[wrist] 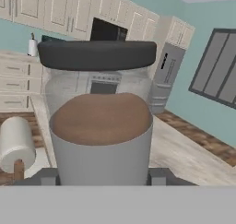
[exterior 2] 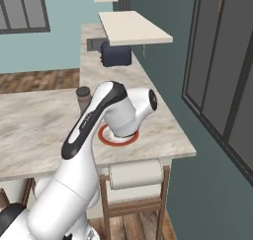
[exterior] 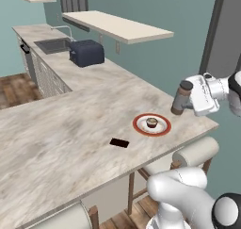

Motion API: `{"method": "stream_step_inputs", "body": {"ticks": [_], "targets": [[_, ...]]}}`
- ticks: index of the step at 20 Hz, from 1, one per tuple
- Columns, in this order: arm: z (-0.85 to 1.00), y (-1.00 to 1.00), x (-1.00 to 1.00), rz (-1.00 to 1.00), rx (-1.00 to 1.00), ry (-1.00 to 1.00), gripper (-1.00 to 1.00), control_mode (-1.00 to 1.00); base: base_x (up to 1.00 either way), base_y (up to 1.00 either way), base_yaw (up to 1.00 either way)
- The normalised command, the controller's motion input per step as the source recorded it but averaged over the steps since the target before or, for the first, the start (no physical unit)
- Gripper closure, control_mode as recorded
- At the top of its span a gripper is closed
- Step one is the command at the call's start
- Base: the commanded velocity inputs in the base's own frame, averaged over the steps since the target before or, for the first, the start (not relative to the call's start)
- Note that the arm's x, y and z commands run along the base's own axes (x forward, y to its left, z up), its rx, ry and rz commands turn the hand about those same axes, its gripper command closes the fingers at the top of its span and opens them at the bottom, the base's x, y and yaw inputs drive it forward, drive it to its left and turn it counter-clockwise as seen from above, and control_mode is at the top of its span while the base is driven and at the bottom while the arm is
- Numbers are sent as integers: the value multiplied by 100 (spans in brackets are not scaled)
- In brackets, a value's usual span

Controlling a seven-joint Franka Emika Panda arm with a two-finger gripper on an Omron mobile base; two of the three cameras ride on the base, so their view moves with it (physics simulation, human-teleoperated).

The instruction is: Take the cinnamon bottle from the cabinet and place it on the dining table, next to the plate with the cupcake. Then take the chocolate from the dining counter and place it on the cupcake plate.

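Pincer [exterior: 188, 100] is gripping the bottle [exterior: 181, 99] around its body, jaws partly closed, hovering at the table's [exterior: 70, 129] far corner just beyond the plate [exterior: 151, 124]; I'd be lowering it upright, clear of the rim, before releasing
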Motion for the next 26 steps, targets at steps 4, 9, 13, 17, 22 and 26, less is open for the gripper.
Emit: {"method": "stream_step_inputs", "body": {"ticks": [4,9,13,17,22,26], "targets": [[-27,-29,66,1,-4,13,100,-100,0,0,0],[-20,-45,66,0,12,22,100,-100,0,0,0],[-23,-52,52,0,19,15,100,-100,0,0,0],[-42,-36,26,-5,-1,-4,100,-100,0,0,0],[-44,-9,22,-14,-30,-17,100,-100,0,0,0],[-41,-4,32,-22,-30,-17,100,-100,0,0,0]]}}
